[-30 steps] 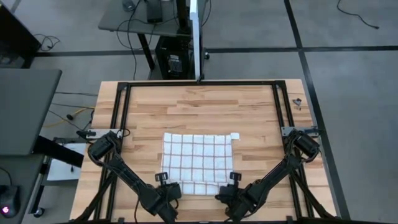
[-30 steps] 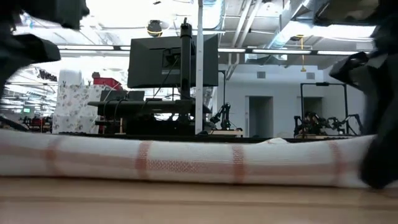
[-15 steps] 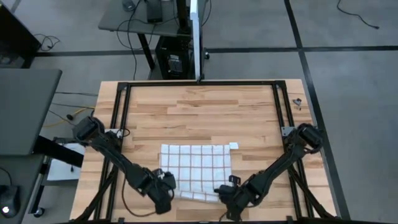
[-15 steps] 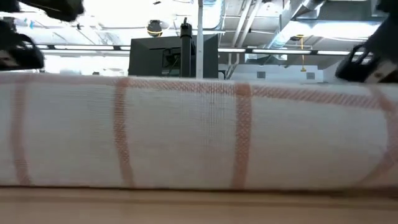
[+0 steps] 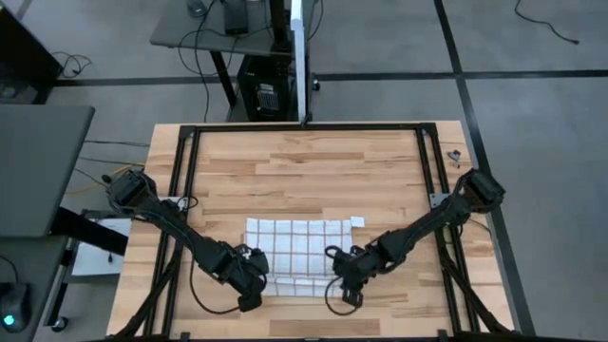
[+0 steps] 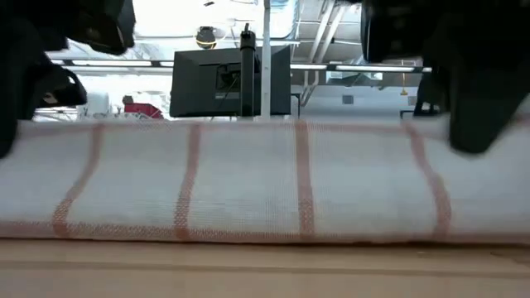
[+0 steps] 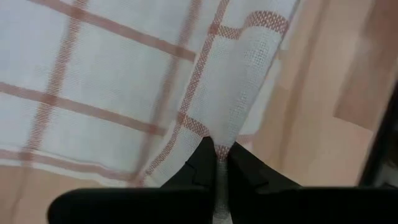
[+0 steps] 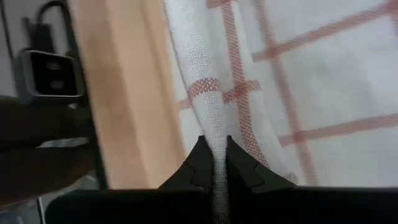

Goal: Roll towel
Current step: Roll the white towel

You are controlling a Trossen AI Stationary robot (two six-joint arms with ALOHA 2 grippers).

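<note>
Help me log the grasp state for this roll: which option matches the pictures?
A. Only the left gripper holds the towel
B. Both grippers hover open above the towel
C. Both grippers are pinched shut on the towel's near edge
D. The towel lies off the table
C: each wrist view shows the fingers closed on a fold of the towel, left gripper and right gripper, at its near corners.

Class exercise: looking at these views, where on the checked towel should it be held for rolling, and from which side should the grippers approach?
Probably the near edge of the towel, one corner each, from the table's near side: beyond that edge the cloth lies flat, so only its edges offer something to pinch. The left gripper and right gripper hold it that way.
</note>
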